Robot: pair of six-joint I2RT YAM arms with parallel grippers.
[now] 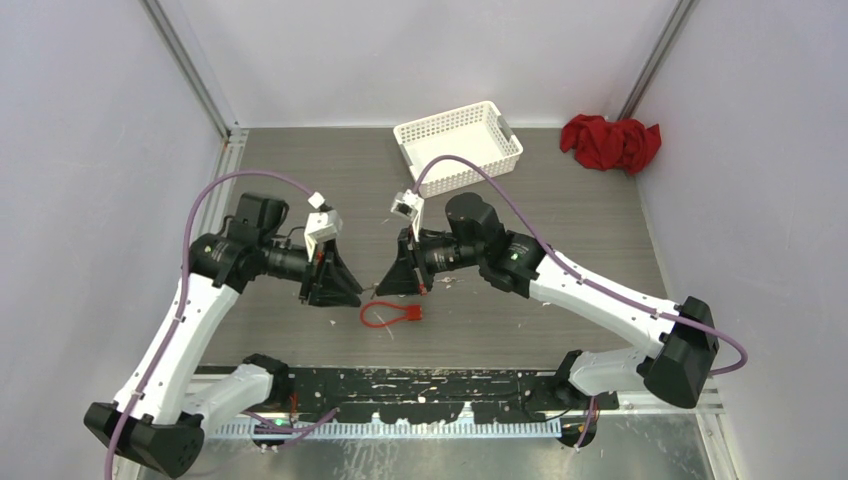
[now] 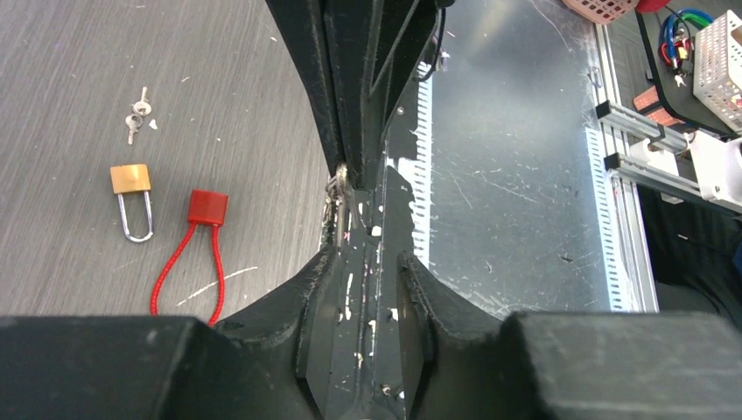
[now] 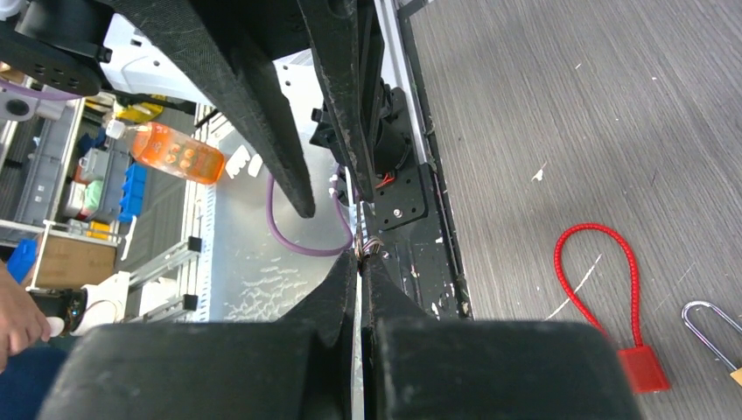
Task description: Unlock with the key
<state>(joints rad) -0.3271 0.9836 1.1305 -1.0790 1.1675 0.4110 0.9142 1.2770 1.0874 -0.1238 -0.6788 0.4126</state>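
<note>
A small brass padlock (image 2: 131, 179) with a steel shackle lies on the grey table. A small bunch of keys (image 2: 137, 112) lies just beyond it. A red cable lock (image 2: 207, 207) lies beside the padlock and also shows in the top view (image 1: 390, 314) and the right wrist view (image 3: 643, 367). The padlock's shackle (image 3: 709, 328) shows at the right wrist view's edge. My left gripper (image 1: 348, 288) hovers left of the red lock, slightly open and empty (image 2: 366, 255). My right gripper (image 1: 392, 282) hovers over the locks, shut on a small metal thing. In the top view the right gripper hides the padlock.
A white basket (image 1: 458, 145) stands at the back centre. A red cloth (image 1: 610, 140) lies in the back right corner. The black base plate (image 1: 420, 385) runs along the near edge. Grey walls close in the left, right and back.
</note>
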